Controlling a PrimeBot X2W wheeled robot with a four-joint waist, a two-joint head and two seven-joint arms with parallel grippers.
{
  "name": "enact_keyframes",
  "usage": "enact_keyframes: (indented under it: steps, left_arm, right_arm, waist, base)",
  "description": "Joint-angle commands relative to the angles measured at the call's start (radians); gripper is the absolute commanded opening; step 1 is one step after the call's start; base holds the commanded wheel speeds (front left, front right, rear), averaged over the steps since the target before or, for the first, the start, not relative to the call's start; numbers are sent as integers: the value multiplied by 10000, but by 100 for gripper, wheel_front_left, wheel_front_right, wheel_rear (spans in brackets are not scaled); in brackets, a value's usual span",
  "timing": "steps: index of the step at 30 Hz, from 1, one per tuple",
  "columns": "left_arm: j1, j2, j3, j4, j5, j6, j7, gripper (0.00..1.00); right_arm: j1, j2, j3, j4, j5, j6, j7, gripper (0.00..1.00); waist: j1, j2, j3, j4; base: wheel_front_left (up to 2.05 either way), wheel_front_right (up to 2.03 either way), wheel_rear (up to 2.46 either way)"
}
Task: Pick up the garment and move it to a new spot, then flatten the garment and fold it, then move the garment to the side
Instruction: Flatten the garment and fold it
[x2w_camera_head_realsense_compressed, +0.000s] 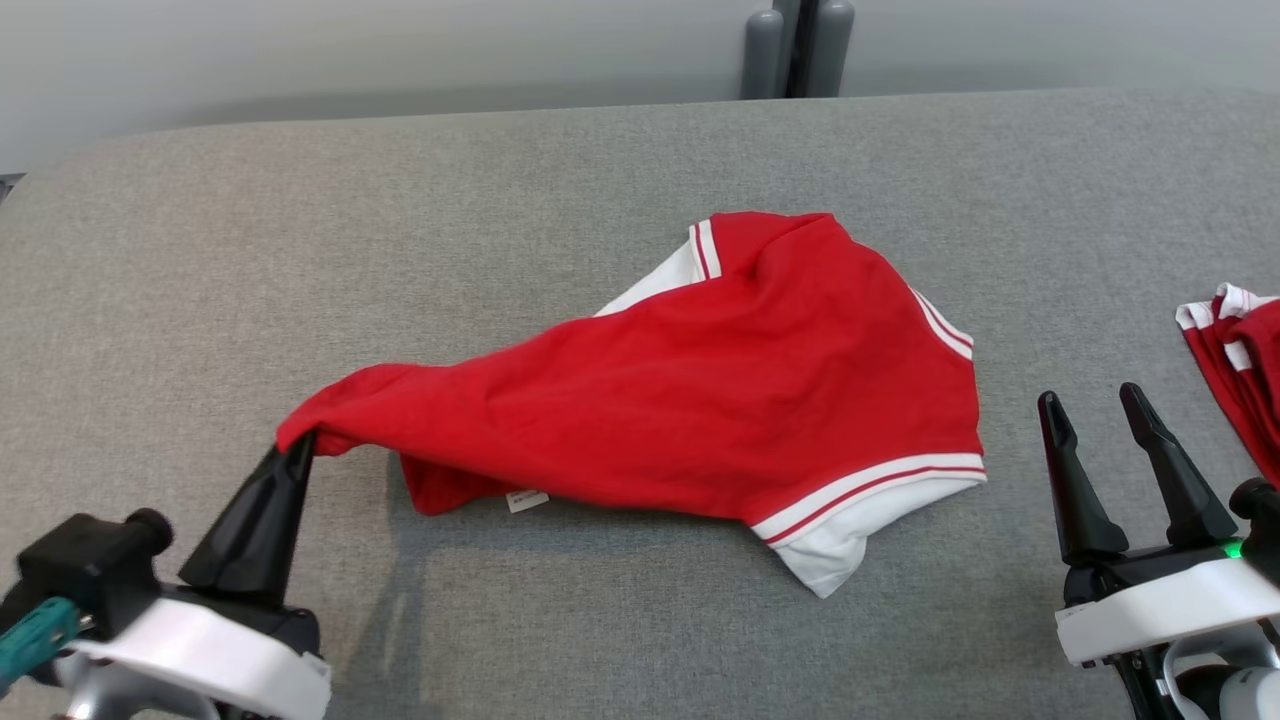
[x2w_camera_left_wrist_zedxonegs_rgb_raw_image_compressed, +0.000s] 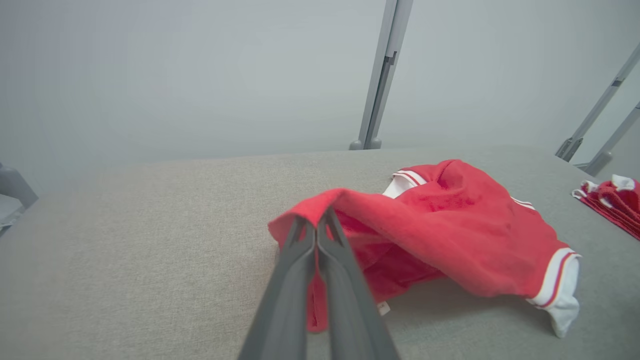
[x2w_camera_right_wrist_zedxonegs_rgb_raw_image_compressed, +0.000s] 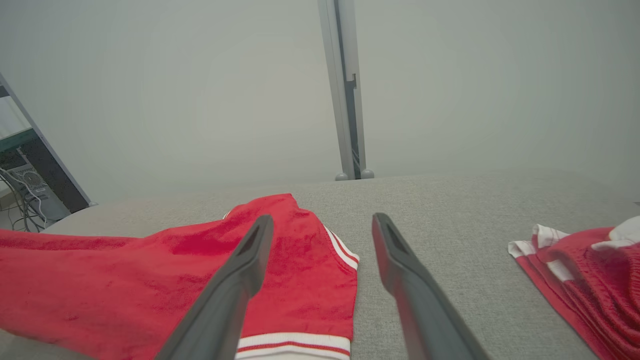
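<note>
Two grippers are showing: left gripper (x2w_camera_head_realsense_compressed: 297, 446) is pinching the red garment's (x2w_camera_head_realsense_compressed: 700, 400) raised left corner. The garment is lying in the middle of the table (x2w_camera_head_realsense_compressed: 300, 200). Right gripper (x2w_camera_head_realsense_compressed: 1090, 398) is hovering spread near its right edge, touching nothing.

Item, before me: one grey fabric-covered surface (x2w_camera_head_realsense_compressed: 200, 250). Lying on it: one red garment (x2w_camera_head_realsense_compressed: 700, 400), white striped trim, crumpled, near the middle; one heap of red-and-white cloth (x2w_camera_head_realsense_compressed: 1248, 370), at my right edge, well apart.

Head high, wrists low, same garment (x2w_camera_head_realsense_compressed: 700, 400)
</note>
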Motion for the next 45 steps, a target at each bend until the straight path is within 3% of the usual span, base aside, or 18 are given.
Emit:
enact_keyframes:
  steps: [1, 8, 11, 15, 18, 24, 29, 30, 31, 32, 39, 45]
  left_arm:
    - [99, 88, 75, -173, 34, 71, 78, 0]
    - [558, 662, 635, -2477, 122, 475, 1011, 0]
    - [858, 746, 644, -2853, -91, 641, 1593, 0]
    - [343, 491, 343, -1762, -621, 384, 1589, 0]
    - [-336, 387, 302, -188, -989, 133, 1446, 0]
    - [-1463, 256, 655, 2851, -1382, -175, 717, 0]
    - [-1849, 106, 811, 4321, -1655, -393, 223, 0]
    - [-1903, 90, 871, 4492, -1652, -366, 80, 25]
    - [-1936, 75, 923, 4617, -1596, -313, -96, 74]
    - [-1950, 23, 957, 4695, -1564, -280, -282, 100]
    - [-1596, -357, 1331, 4320, -874, 447, -2159, 100]
    - [-1241, -640, 1281, 3579, -331, 875, -3145, 100]
  right_arm:
    - [-27, -35, -50, 5, 26, -3, 29, 100]
    - [81, 4, -74, 30, 72, -3, 0, 100]
    - [77, 63, -23, 43, 114, -3, -37, 100]
    - [-146, 92, 125, 86, 137, -3, -46, 100]
    - [-343, 57, 289, 154, 160, -3, -17, 100]
    - [-628, 22, 429, 305, 213, -3, -82, 100]
    - [-627, 45, 341, 412, 228, -3, -195, 100]
    - [-629, 46, 337, 428, 236, -3, -220, 100]
    - [-628, 49, 313, 440, 237, -3, -245, 100]
    - [-630, 61, 285, 433, 223, -3, -283, 100]
    - [-644, 51, 157, 386, 57, -3, -522, 100]
    - [-495, -47, 70, 350, -57, -3, -439, 100]
  waist:
    - [0, -1, -33, 53]
    - [0, -1, -49, 85]
    - [0, -1, 13, -44]
    - [0, -1, 258, -232]
    - [0, -1, 470, -478]
    - [0, -1, 817, -1042]
    - [0, -1, 953, -1197]
    - [0, -1, 963, -1204]
    - [0, -1, 966, -1196]
    - [0, -1, 960, -1176]
    - [0, -1, 590, -907]
    - [0, -1, 141, -749]
  base:
    - [0, 0, 0]
    - [0, 0, 0]
    - [0, 0, 0]
    - [0, 0, 0]
    - [0, 0, 0]
    - [0, 0, 0]
    - [0, 0, 0]
    - [0, 0, 0]
    - [0, 0, 0]
    - [0, 0, 0]
    - [0, 0, 0]
    - [0, 0, 0]
